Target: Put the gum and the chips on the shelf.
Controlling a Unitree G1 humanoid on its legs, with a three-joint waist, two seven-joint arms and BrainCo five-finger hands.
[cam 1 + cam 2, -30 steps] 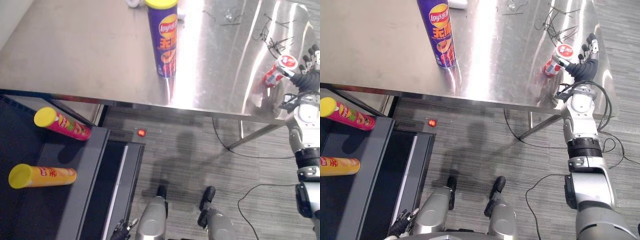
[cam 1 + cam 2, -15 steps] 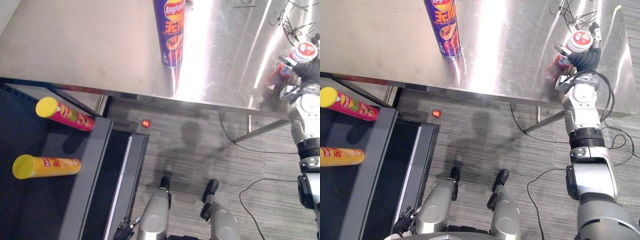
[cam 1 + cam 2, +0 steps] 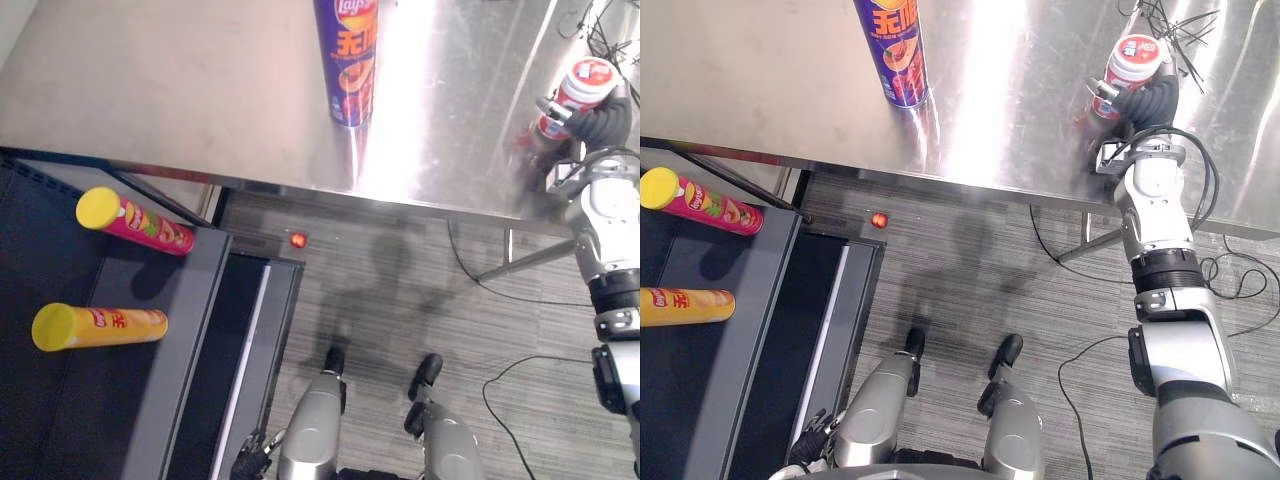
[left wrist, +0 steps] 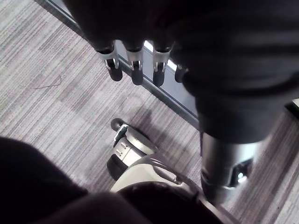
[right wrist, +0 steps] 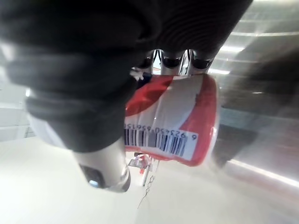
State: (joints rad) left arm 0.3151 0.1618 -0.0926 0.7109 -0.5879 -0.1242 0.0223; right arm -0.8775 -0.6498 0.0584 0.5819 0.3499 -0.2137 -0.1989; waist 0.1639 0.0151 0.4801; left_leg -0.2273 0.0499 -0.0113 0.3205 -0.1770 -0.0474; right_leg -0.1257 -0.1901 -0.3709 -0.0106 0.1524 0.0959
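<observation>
Item 1. Right arm [image 3: 1160,250]: silver-grey, stretched forward from the near right to the far right, forearm nearly straight, wrist under its dark ribbed cover.

Item 2. Right hand [image 3: 1145,102]: raised at the arm's far end, fingers [image 5: 170,60] and thumb curled round a red-and-white gum canister [image 3: 1132,58], gripping it by the side with the cap uppermost.

Item 3. Left hand [image 3: 812,455]: hanging low at the near left, beside the body. Fingers [image 4: 135,70] relaxed in a row, dark tips pointing down, holding nothing.
</observation>
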